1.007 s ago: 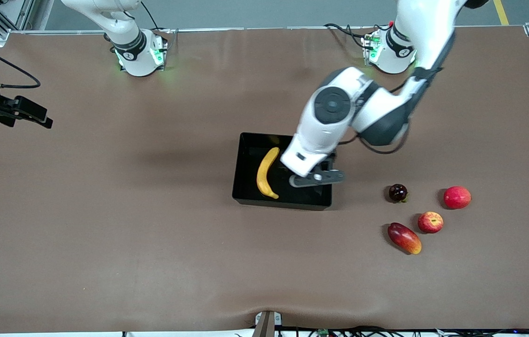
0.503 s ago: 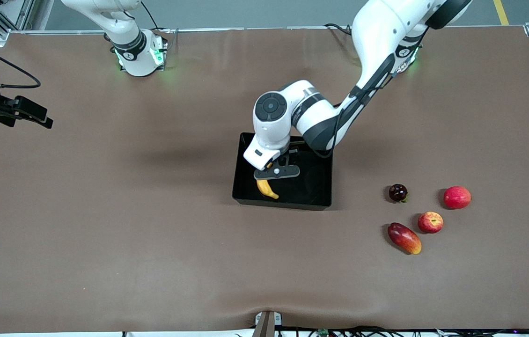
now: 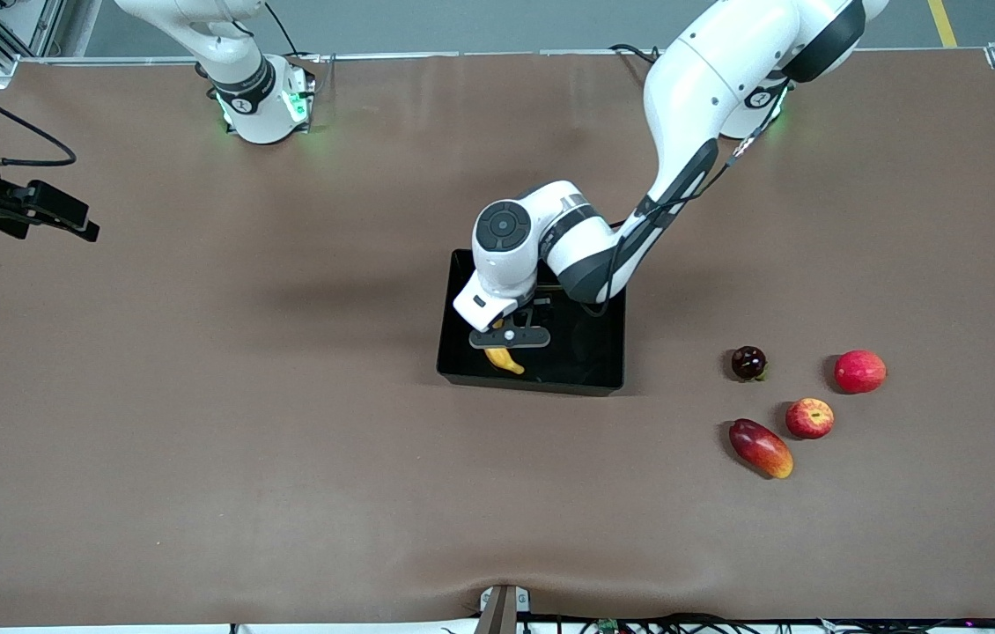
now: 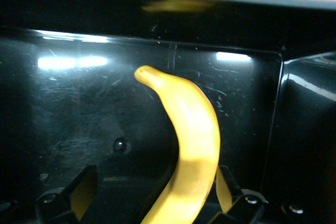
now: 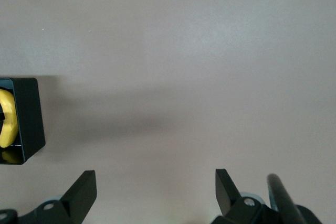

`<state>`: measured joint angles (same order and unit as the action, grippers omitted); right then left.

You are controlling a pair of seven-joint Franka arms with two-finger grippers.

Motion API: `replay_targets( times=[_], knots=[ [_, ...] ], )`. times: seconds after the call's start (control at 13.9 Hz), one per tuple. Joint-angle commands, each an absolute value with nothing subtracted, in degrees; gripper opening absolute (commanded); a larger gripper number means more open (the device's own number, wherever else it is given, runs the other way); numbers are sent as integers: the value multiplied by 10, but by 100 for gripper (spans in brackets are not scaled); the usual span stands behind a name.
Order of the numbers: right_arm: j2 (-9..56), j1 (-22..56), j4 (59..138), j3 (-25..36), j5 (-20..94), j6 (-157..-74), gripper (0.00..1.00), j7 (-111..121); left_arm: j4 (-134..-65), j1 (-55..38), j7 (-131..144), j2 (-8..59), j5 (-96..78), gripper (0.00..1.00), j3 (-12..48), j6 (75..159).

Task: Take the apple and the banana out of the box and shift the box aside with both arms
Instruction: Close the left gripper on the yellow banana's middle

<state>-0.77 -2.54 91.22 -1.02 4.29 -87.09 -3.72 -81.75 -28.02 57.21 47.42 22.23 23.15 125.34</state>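
Note:
The yellow banana (image 3: 504,359) lies in the black box (image 3: 533,383) at mid-table. My left gripper (image 3: 511,339) is down inside the box, open, with one finger on each side of the banana. In the left wrist view the banana (image 4: 194,145) runs between the fingers (image 4: 84,195), close to one of them, on the glossy box floor (image 4: 79,108). The red apple with yellowish patches (image 3: 809,417) sits on the table toward the left arm's end. My right gripper (image 3: 66,220) waits open and empty over bare table at the right arm's end; its wrist view (image 5: 156,190) shows the box (image 5: 29,114) at the picture's edge.
Near the apple lie a plain red fruit (image 3: 859,371), a red-orange mango (image 3: 760,447) and a small dark fruit (image 3: 748,362). Brown table cloth (image 3: 242,440) spreads around the box.
My left gripper has moved across the box from its left-arm side to over the banana and has come down around it. The right arm has not moved.

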Motion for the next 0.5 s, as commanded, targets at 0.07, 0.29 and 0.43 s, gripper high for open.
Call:
replay_targets(
  times=[0.07,0.29,0.43],
  knots=[
    [1,-38,900,-19,53,-873,100,-31,-802,-286,556,501,237,100,231,1278],
    [4,-38,900,-19,53,-874,100,-31,-802,-286,552,517,243,100,231,1291],
    [5,-40,900,-19,53,-875,100,-31,-803,-288,553,525,244,100,231,1306]
  ],
)
